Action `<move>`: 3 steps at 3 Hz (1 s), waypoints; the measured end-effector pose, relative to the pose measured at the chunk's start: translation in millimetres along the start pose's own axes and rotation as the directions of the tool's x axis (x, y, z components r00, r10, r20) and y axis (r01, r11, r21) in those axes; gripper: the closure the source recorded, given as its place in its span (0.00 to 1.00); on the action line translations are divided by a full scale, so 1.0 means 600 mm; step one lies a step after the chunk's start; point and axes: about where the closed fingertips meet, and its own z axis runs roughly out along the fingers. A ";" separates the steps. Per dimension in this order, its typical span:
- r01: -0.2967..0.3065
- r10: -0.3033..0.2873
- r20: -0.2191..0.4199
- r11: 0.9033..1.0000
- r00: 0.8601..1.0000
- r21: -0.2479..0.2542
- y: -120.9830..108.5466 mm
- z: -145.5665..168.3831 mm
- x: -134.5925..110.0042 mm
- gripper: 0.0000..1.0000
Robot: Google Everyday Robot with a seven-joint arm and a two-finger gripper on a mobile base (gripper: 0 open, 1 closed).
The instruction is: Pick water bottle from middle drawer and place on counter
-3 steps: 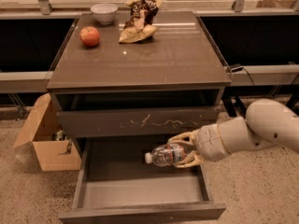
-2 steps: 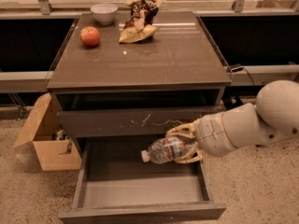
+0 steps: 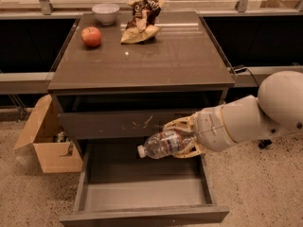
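The water bottle (image 3: 163, 144), clear with a white cap pointing left and a dark label band, lies sideways in my gripper (image 3: 182, 141). The gripper is shut on its right half and holds it in the air above the open middle drawer (image 3: 142, 193), in front of the scratched drawer front (image 3: 128, 124). My white arm (image 3: 251, 117) reaches in from the right. The counter (image 3: 156, 56), glossy dark brown, is above and behind the bottle.
On the counter stand a red apple (image 3: 91, 36), a white bowl (image 3: 105, 13) and a crumpled chip bag (image 3: 141, 20), all toward the back left. An open cardboard box (image 3: 47, 141) sits on the floor left of the cabinet.
The gripper has lifted the bottle up out of the drawer and a little to the left. The arm has risen with it.
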 end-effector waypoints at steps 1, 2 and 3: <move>0.087 -0.087 -0.009 0.996 0.996 0.005 -0.080 -0.007 -0.011 1.00; 0.209 -0.210 0.009 0.977 0.978 0.043 -0.218 0.003 -0.041 1.00; 0.268 -0.275 0.039 0.954 0.961 0.132 -0.323 0.013 -0.057 1.00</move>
